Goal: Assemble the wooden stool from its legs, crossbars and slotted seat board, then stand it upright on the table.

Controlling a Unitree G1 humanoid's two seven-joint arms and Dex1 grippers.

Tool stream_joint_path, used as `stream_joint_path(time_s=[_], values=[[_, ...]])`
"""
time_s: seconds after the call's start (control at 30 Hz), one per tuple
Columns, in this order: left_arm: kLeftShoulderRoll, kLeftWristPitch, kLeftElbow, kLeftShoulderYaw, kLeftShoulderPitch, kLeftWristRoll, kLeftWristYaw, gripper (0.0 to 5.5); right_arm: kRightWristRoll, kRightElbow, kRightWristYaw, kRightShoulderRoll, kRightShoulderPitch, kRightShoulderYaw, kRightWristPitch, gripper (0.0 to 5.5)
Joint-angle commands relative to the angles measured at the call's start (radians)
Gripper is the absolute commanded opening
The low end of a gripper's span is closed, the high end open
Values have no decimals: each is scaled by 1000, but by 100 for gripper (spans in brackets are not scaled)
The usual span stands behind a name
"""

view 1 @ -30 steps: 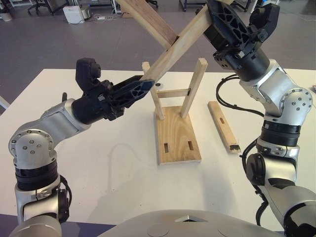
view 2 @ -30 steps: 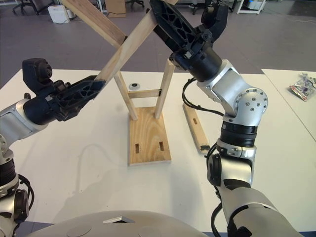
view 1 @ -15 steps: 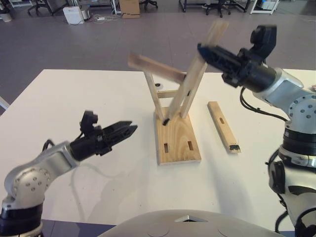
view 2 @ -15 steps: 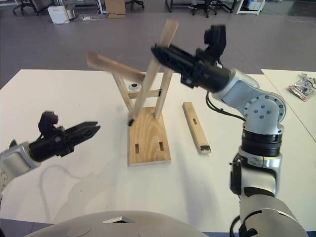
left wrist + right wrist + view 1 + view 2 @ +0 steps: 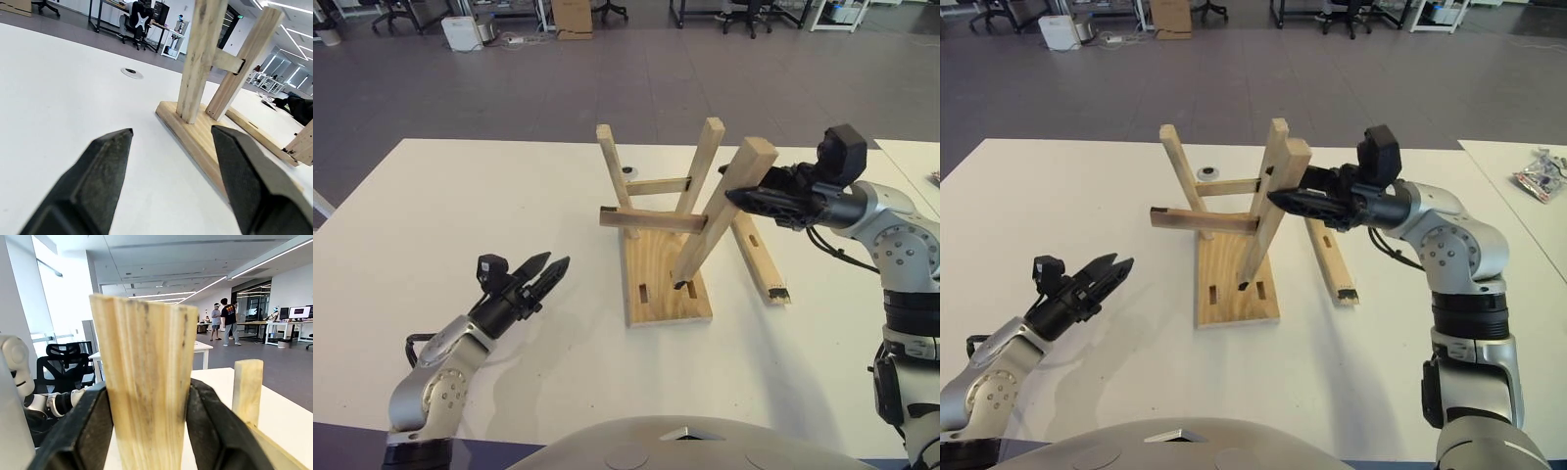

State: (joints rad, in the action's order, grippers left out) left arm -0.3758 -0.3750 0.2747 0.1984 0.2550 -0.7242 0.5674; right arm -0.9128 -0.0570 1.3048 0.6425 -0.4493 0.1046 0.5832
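Nearest, at the left gripper: black fingers spread wide with nothing between them, low over the white tabletop. Ahead of that gripper and off to its right, well apart from it: the flat, pale rectangular wooden seat board, lying on the table with its near left slot bare. Farther on, at the right gripper: fingers clamped on the upper part of a tilted pale wooden leg, with a long crossbar jutting from it toward the robot's left. Down from that gripper, the leg's dark-tipped lower end at the board's near right slot; held above the board, not yet in the slot. Just behind the held piece and in its way: a left upright leg and a right upright leg standing at the board's far end, joined by a short crossbar, the long crossbar passing in front of the left one. Beneath the right gripper, just beside the board's right edge: a loose slotted wooden bar, flat on the table. Farthest, past the uprights: a small round grey disc in the tabletop.
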Motion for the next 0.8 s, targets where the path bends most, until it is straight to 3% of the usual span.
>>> stream_joint_path(time_s=[0.03, 0.27, 0.8], values=[[71, 109, -49, -4, -32, 105, -69, 296, 111, 46, 89, -3, 21, -45, -119, 205], [125, 184, -100, 6, -72, 139, -83, 296, 204, 132, 168, -11, 7, -77, -212, 205], [147, 211, -136, 6, -95, 150, -61, 296, 171, 126, 202, 14, -19, -54, -164, 205]])
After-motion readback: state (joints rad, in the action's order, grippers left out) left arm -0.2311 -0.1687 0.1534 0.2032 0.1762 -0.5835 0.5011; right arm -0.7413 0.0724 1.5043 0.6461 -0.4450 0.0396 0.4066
